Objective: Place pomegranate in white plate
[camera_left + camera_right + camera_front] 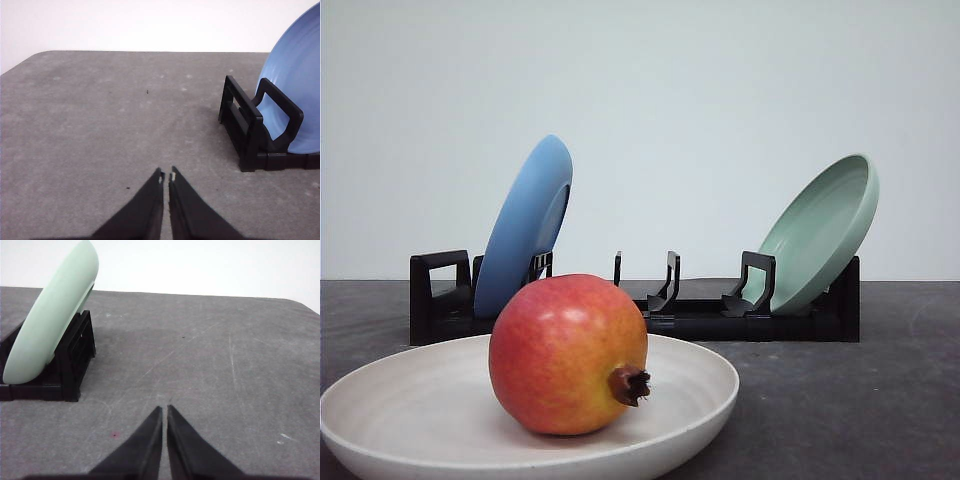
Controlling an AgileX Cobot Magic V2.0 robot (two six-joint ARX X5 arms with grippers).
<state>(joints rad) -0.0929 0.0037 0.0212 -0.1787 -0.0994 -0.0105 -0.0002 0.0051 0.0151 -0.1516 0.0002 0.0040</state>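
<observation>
A dark grey table (880, 400) bears the white plate (410, 400) and a black rack (720, 318).

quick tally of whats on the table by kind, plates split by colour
white plate: 1, flat on the table, holding the fruit
blue plate: 1, standing in the rack
pale green plate: 1, leaning in the rack
pomegranate: 1, inside the white plate
black dish rack: 1
total: 5
</observation>
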